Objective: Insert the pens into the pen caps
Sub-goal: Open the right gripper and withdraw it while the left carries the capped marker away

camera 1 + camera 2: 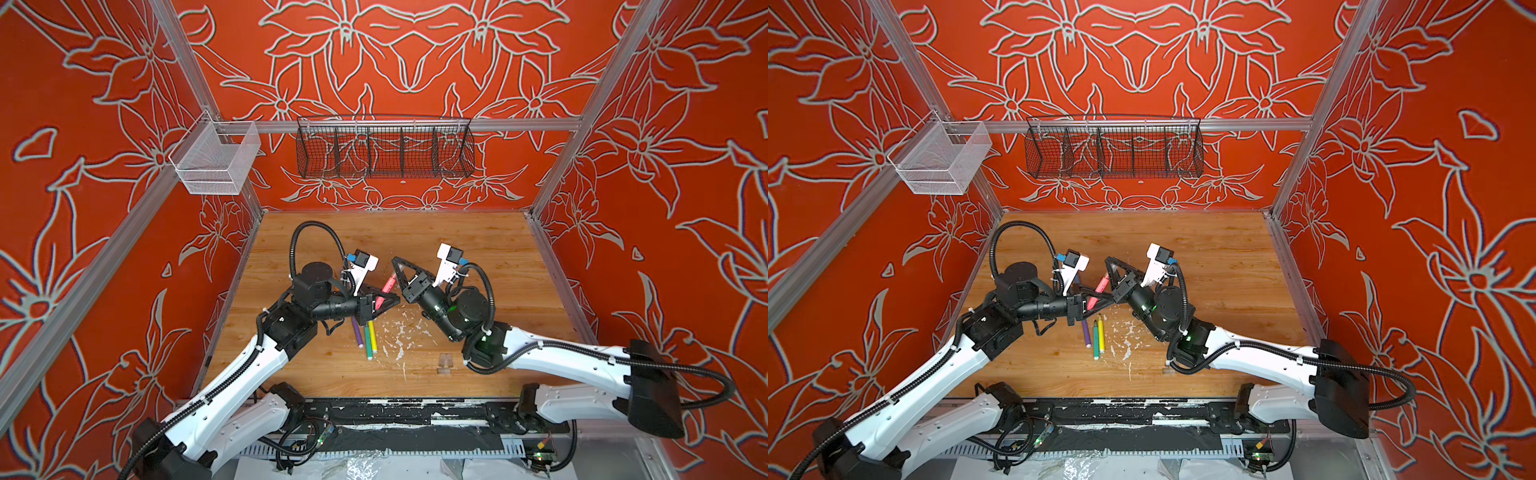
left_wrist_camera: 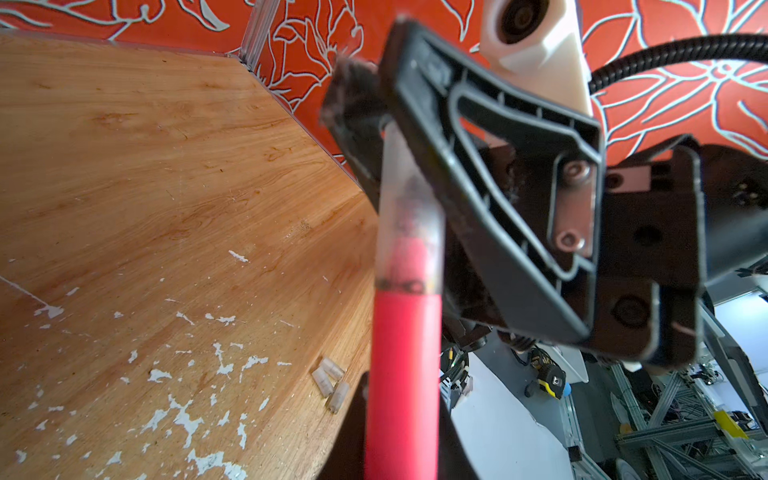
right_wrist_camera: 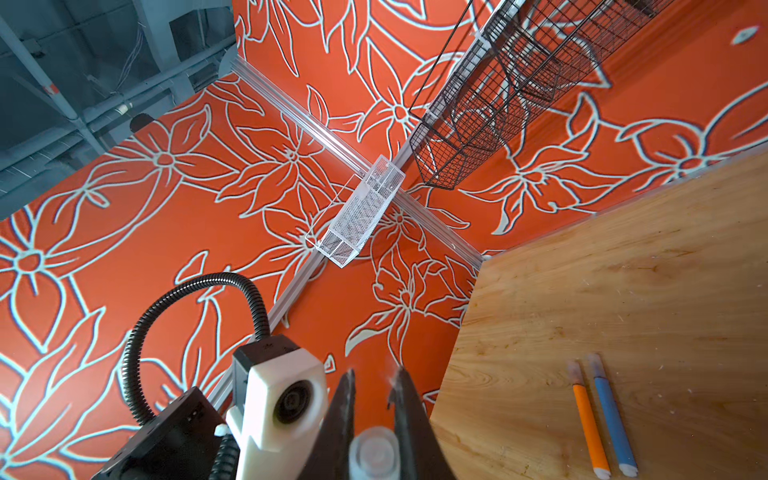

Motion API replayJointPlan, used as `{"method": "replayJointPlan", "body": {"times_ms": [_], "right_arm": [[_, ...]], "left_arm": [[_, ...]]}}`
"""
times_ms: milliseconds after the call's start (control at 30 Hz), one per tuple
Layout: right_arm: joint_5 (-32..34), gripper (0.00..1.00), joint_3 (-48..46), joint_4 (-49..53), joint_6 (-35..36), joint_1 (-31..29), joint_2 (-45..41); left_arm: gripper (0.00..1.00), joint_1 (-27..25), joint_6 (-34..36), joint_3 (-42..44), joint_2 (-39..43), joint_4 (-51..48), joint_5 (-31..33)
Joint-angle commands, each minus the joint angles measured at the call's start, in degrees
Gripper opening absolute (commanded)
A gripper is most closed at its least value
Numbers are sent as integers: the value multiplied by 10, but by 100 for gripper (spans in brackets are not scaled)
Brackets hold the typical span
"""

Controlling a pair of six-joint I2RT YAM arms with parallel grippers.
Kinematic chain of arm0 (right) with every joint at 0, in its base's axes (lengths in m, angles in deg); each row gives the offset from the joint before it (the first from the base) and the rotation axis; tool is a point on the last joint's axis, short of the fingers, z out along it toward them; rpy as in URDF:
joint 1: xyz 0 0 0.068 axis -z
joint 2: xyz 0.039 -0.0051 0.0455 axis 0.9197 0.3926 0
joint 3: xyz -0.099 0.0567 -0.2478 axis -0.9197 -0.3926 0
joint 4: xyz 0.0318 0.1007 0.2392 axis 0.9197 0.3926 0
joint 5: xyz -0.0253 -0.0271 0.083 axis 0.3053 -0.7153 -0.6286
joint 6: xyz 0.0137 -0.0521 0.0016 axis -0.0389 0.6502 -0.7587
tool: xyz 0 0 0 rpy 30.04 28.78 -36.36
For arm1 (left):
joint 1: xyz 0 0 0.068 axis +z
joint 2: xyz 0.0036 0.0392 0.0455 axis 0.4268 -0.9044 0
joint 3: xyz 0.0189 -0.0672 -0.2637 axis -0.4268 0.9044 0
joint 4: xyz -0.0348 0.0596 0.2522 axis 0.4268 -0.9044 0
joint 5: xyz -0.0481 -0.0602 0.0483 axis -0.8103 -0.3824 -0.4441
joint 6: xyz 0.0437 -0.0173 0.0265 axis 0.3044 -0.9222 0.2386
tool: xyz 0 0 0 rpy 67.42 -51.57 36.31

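pink-red pen (image 2: 403, 374) going into a cap; three pens judged left to do

left wrist view: a clear cap (image 2: 409, 199) sits over its tip, pinched by the right gripper (image 2: 384, 120); three loose caps (image 2: 330, 382) lie on the table (image 2: 124, 166) near this pen. right wrist view: that gripper is clenched on the cap; orange pen (image 3: 590, 432) and blue pen (image 3: 613, 419), apart from it, look capped. in both top views the left gripper (image 1: 388, 300) clamps the pink-red pen's barrel; purple pen (image 1: 356, 332), green pen (image 1: 367, 345) and yellow pen (image 1: 372, 334) lie just beside it, likely uncapped.

Scuffed wood-grain table (image 1: 457, 249), clear plastic pen caps (image 2: 323, 381)
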Motion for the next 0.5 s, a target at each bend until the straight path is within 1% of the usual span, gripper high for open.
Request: {"method": "replayJointPlan", "body": {"times_ms": [0,67,133,167,200,267,300,367,400,467], "right_arm": [[-224,0,-27,150,10,-106,14],[-204,0,-4,215,27,-93,-15],[-182,14,32,313,56,-68,-49],[-165,23,56,368,74,-52,-64],[-154,34,75,412,93,-33,-79],[-133,45,99,479,117,7,-104],[-125,48,106,512,126,32,-117],[-102,52,114,563,149,67,-140],[-75,54,116,590,165,79,-148],[-33,55,114,630,192,96,-152]], "left_arm": [[0,57,-49,-53,-22,173,234],[0,57,-42,-51,-21,149,257],[0,54,-39,-51,-24,107,283],[0,46,-39,-49,-25,80,309],[0,34,-38,-46,-25,53,343],[0,5,-44,-35,-25,6,419],[0,-7,-51,-27,-24,-14,455],[0,-15,-77,-13,-25,-51,506],[0,-15,-91,-8,-25,-75,527],[0,-15,-120,-9,-57,-134,577]]}}
